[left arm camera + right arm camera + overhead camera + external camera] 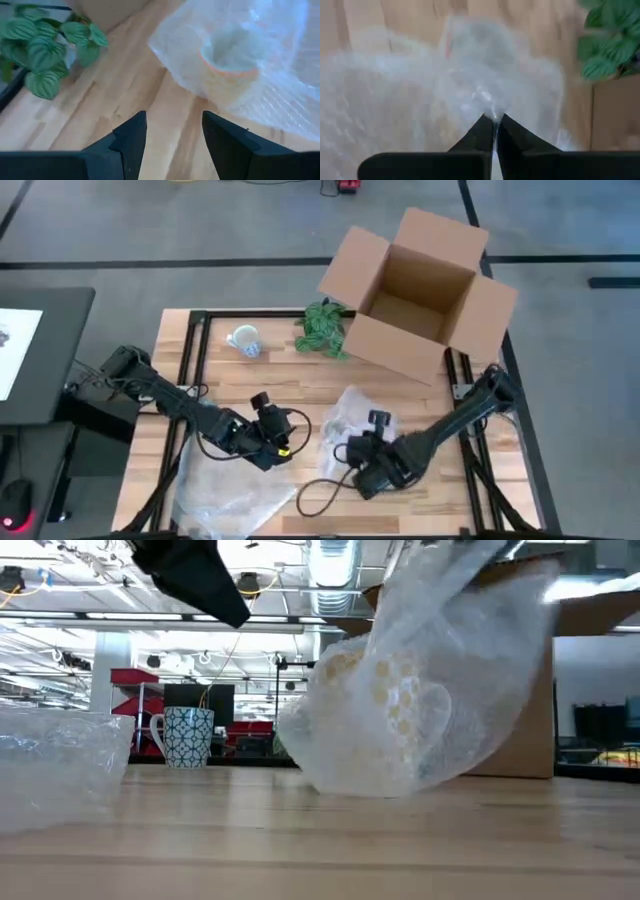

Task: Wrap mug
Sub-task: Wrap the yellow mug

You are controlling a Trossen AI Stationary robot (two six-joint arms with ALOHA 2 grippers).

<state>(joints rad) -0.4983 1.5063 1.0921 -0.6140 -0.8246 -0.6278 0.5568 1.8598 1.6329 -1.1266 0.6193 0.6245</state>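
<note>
- The bubble wrap (470,90) is pinched by the right end effector (494,120), with a mug (230,67) enclosed, near the table (290,385) centre.
- The left end effector (172,132) is held wide, empty, beside it.
- A patterned mug (245,340) stands near the far-left corner.

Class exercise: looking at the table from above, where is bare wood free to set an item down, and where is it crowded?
Free: the wood between the patterned mug and the left gripper. Crowded: around the bubble-wrapped mug pinched by the right gripper, and near the plant and cardboard box.
</note>
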